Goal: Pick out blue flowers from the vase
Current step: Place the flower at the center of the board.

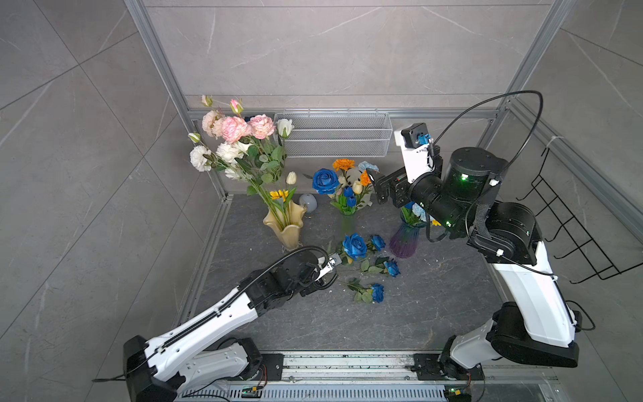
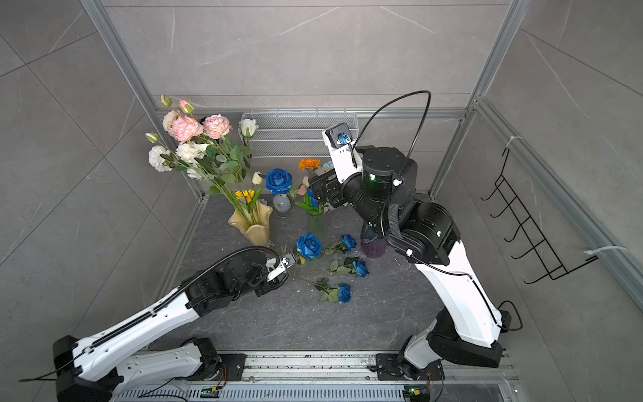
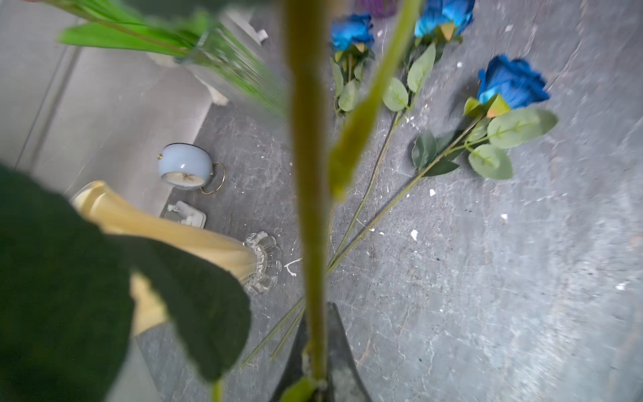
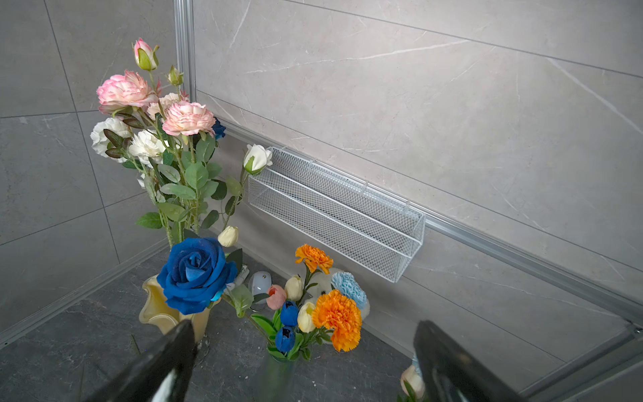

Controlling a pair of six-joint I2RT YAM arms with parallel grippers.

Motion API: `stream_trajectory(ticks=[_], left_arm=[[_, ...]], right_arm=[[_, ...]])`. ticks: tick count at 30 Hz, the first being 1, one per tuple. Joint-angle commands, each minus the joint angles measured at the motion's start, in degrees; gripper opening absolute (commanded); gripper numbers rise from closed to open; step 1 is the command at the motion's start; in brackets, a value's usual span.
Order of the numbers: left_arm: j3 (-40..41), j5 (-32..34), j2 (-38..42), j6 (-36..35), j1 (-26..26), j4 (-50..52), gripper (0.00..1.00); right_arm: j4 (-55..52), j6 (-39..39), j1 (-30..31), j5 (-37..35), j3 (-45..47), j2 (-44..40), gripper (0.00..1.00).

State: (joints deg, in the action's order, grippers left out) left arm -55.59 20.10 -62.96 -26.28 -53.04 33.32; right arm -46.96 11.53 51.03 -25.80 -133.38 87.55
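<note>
- The left claw (image 1: 333, 260) is clenched on the green stem of a blue rose (image 1: 354, 245). The stem runs straight out from the jaws in the left wrist view.
- Three more blue roses (image 1: 377, 292) lie flat on the dark bench (image 1: 435, 306), just beside the held one.
- The right claw (image 4: 302, 330) has its jaws spread wide, grasping nothing, and is raised near the back bouquets.
- At the back a tall blue rose (image 4: 196, 275), blue tulips (image 4: 288, 313) and a pale blue carnation (image 4: 349, 283) stand upright among orange carnations (image 4: 337, 316).

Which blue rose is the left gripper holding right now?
The big blue rose beside the left gripper, stem clamped; three smaller roses lie loose on the table.
</note>
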Motion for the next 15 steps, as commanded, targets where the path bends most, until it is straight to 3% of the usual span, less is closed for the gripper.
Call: stream_trajectory(ticks=[1, 5, 15], left_arm=[[-0.83, 5.17, -6.38, -5.73, -0.14, -5.57, 0.00], [-0.04, 3.32, -13.69, -9.01, 0.07, -11.62, 0.00], [-7.11, 1.73, -32.76, -13.39, 0.13, -21.11, 0.00]], right_arm=[[-0.24, -1.17, -0.48, -0.94, 0.72, -2.11, 1.00], [0.11, -1.86, -0.67, 0.22, 0.41, -2.73, 1.00], [-0.15, -1.26, -1.11, 0.65, 0.23, -3.00, 1.00]])
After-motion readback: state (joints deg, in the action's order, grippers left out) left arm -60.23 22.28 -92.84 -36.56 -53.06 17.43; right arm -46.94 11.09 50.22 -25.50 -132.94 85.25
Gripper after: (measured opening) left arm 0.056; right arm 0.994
